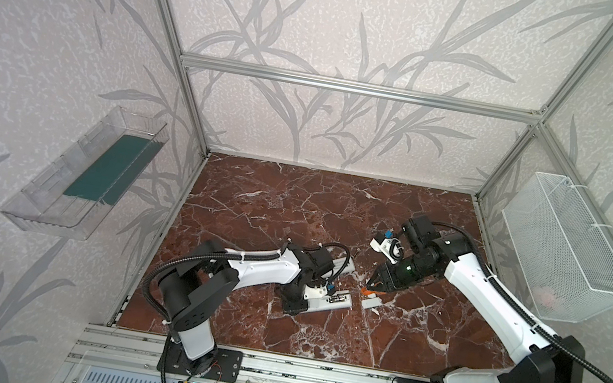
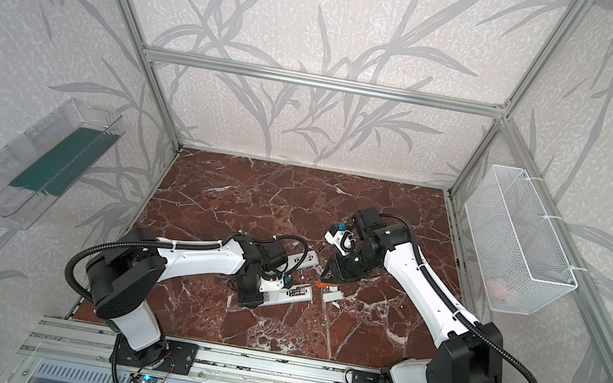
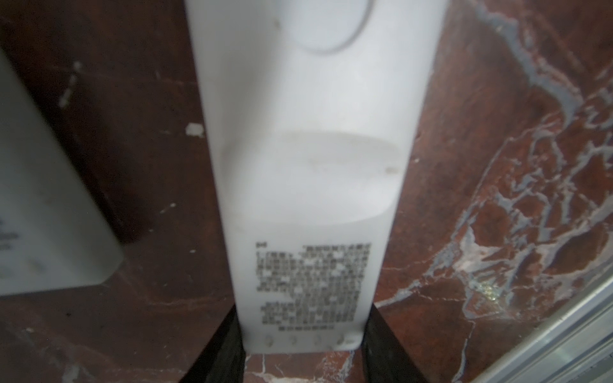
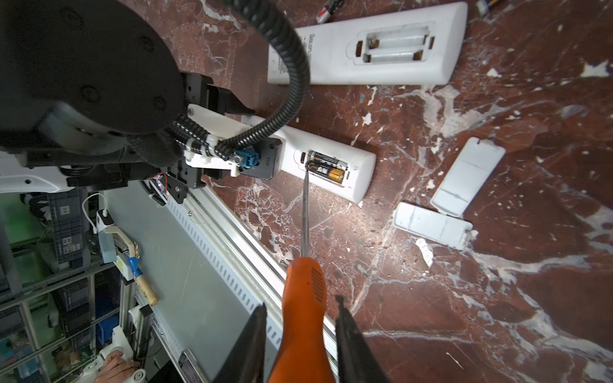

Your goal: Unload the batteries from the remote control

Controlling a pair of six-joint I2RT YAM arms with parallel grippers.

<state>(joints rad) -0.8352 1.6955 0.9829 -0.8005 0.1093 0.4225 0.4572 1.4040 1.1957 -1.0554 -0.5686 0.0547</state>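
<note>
Our left gripper (image 3: 303, 318) clamps the near remote (image 4: 360, 175), which lies flat on the marble table (image 4: 497, 298). The 2 batteries (image 4: 326, 165) sit in the open bay at the remote's right end. Our right gripper (image 4: 300, 303) is closed around the orange screwdriver (image 4: 303, 331), whose tip rests at 1 battery's end. We should lever upward gently and hold the remote pinned so the tip cannot slip.

Both top views look steeply down over the whole marble table (image 1: 274, 195); wrist cameras sit close above it.
</note>
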